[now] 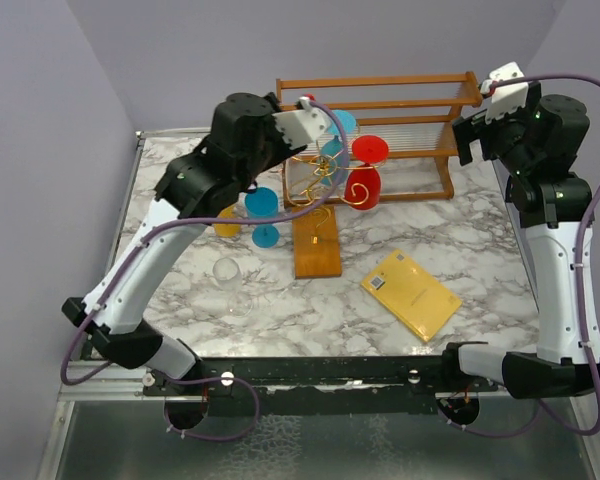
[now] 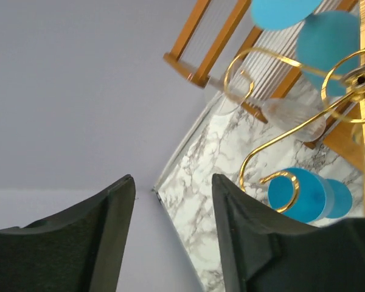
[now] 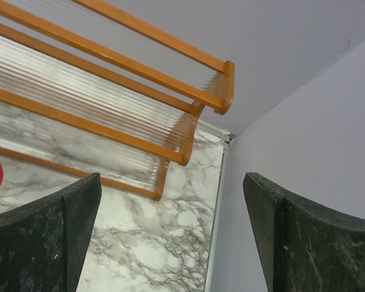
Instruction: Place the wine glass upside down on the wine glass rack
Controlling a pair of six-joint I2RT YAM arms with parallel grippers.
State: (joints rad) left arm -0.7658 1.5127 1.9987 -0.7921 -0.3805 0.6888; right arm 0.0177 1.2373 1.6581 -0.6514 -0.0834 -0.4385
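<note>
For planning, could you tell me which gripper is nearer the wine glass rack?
Left. The left gripper hovers at the wine glass rack; the right gripper is by the wooden shelf.

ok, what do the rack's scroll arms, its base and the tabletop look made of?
The rack's scroll arms look like thin metal wire, polished gold, glinting on the curls. Its base looks like wood, orange-brown, smooth. The tabletop looks like marble, white with grey veins, but may be printed laminate.
</note>
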